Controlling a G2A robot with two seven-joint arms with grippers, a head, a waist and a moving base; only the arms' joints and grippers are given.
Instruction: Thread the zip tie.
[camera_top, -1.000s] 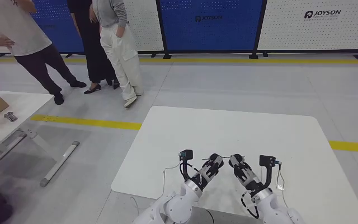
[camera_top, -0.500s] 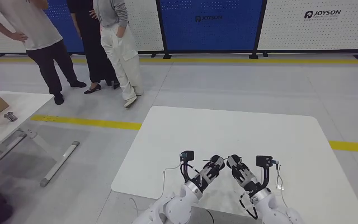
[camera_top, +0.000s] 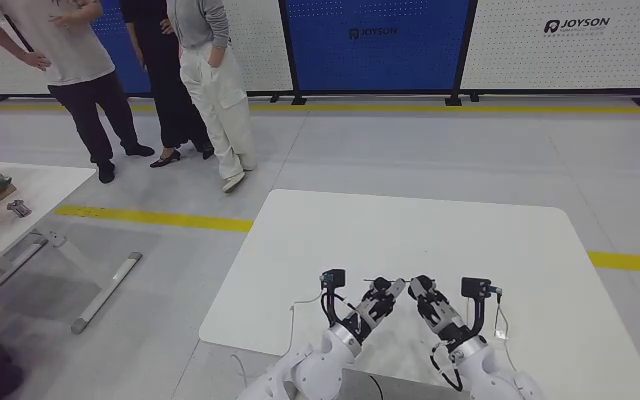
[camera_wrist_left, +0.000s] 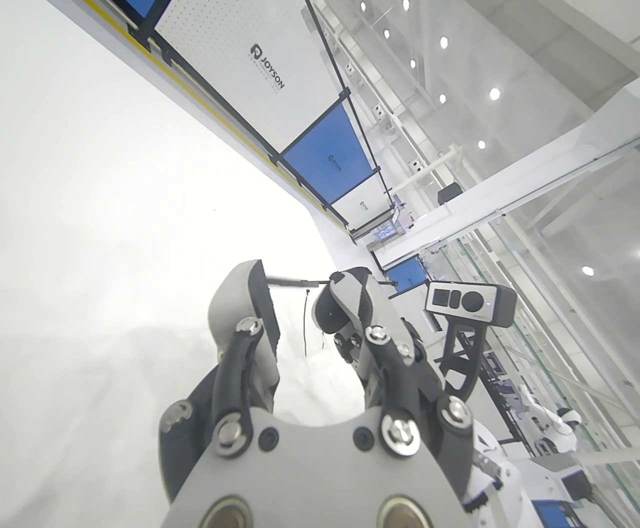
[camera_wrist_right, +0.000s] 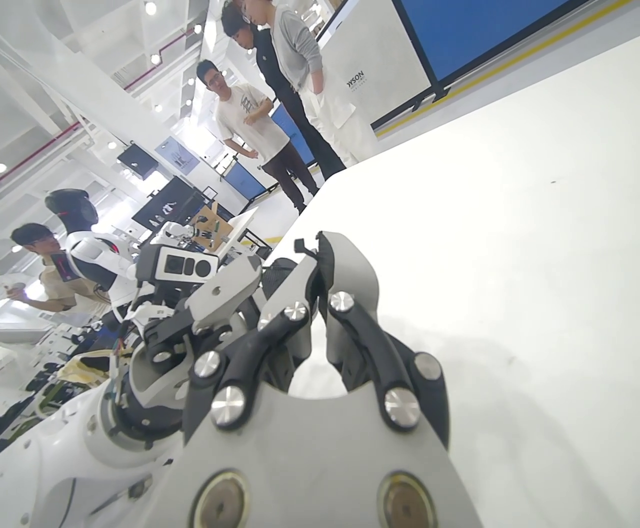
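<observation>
Pegboard panels (camera_top: 375, 45), blue & wht, ran along the top edge of the top view, w/ a yellow floor line (camera_top: 150, 215) below them at left. A wht table (camera_top: 420, 230) took up the lower centre & right.

At bottom centre of that view, from the left, sat the left gripper (camera_top: 389, 289), the zip tie (camera_wrist_left: 295, 282) and the right gripper (camera_wrist_right: 315, 248), tips almost meeting over the table's near part.

- Left gripper: jaws spread. One end of the tie's thin dark strip met the tip of one pad (camera_wrist_left: 265, 300) and ran across the gap.
- A thin strand (camera_wrist_left: 305, 325) hung under the strip. Couldn't tell if it was the tie's tail or a wire.
- Right gripper: jaws pressed together, pinching the zip tie. A small dark end, prob. the head, poked out past the tips.

Progress (my read): the tie was picked up, held in the air and brought betw. both grippers, so pickup & presenting looked done. No closed loop showed, and no tail showed passing thru the head. Lining up, feeding thru & pulling tight seemed left to do.

Writing: the two right panels carried a small "JOYSON" logo, the wht one w/ a short line of print too small to read. No label could be made out on the tie or the grippers.
</observation>
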